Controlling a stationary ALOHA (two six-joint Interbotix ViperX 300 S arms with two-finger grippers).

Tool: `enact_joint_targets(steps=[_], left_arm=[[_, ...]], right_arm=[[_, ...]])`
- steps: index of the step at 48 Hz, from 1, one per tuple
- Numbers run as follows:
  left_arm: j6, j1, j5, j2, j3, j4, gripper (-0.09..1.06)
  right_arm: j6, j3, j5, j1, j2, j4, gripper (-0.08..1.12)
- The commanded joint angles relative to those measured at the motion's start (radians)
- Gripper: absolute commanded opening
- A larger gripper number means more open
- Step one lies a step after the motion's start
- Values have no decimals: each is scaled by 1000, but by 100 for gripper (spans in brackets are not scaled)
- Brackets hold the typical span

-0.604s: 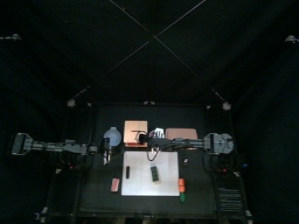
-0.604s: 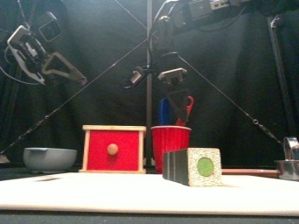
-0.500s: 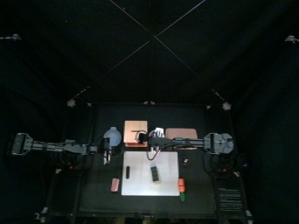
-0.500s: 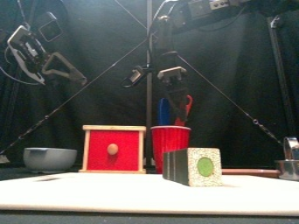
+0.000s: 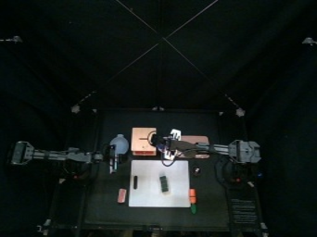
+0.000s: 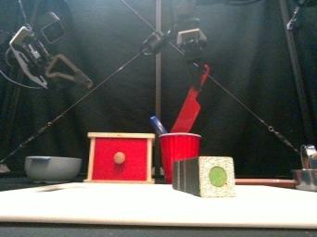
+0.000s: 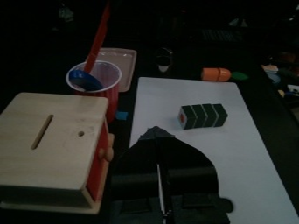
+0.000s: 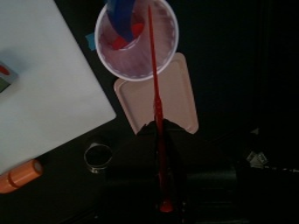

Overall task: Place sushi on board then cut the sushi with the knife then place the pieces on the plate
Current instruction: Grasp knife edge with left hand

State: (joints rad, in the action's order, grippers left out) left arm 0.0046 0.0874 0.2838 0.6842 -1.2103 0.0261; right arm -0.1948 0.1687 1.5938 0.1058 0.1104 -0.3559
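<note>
The dark green toy sushi roll [image 6: 207,176] lies on the white cutting board [image 6: 74,205], its far blocks hidden behind its pale end face. The red toy knife [image 6: 192,97] hangs tilted, its tip lost at the rim of the red cup [image 6: 181,155] (a blue toy knife [image 6: 158,123] leans inside), beside the pale wooden box with a red drawer front [image 6: 121,157]. The right gripper [image 6: 195,54] clamps the red knife's handle high above the cup and behind the roll, while the left gripper [image 7: 156,138], jaws together on nothing, hangs left of the box.
</note>
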Motion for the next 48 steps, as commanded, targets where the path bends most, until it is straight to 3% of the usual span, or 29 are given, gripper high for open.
enact_joint_targets(steps=[1,15,22,31,48], left_arm=[[2,9,9,23,15,0,-1],[0,3,20,71,18,-2,2],[2,2,23,72,25,-14,13],[0,-29,23,72,26,-43,36],[-3,-103,11,26,72,-41,85]], right_arm=[[-9,34,2,-38,-110,-17,33],[-78,-37,-166,-206,-247,-106,33],[-155,-150,-311,-249,-304,-112,33],[-259,-337,-526,-282,-390,-124,33],[-341,-712,-1049,-279,-518,-118,33]])
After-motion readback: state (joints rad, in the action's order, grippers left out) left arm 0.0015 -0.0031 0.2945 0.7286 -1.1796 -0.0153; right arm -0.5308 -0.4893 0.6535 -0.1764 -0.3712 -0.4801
